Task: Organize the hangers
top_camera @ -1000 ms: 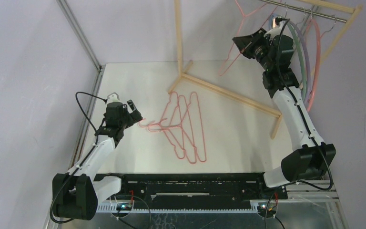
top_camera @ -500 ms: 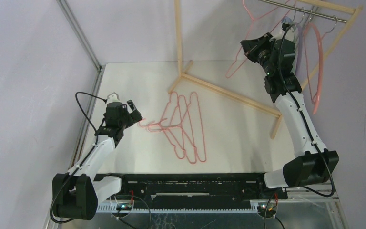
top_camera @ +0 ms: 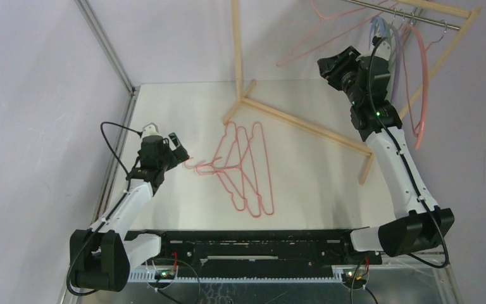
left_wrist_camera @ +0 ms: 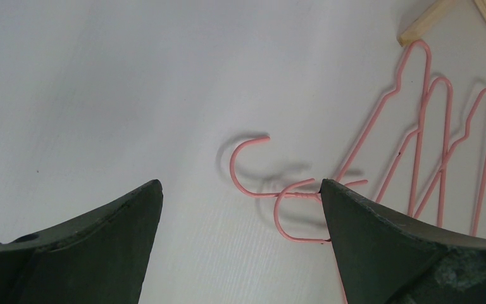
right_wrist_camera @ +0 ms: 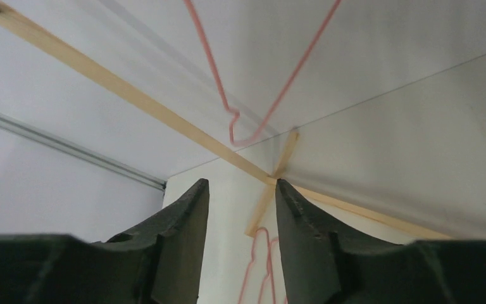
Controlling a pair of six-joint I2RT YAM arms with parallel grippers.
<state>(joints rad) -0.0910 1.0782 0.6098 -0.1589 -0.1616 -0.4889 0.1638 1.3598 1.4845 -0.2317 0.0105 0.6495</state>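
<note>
The right gripper (right_wrist_camera: pixel 240 185) is up at the metal rail (top_camera: pixel 417 17) of the wooden rack (top_camera: pixel 236 44), its jaws parted with nothing between them. A pink wire hanger (right_wrist_camera: pixel 209 62) appears to hang tilted from that rail, free of the fingers and beside the curved hangers (top_camera: pixel 423 76), so this one looks hung. The remaining pink hangers (top_camera: pixel 247 168) lie in front of the rack's foot. There the left gripper (left_wrist_camera: pixel 240 187) hovers wide open at their hooks. As I judge it, the next move is for the right arm to swing down from the rail to those hangers while the left stays still.
</note>
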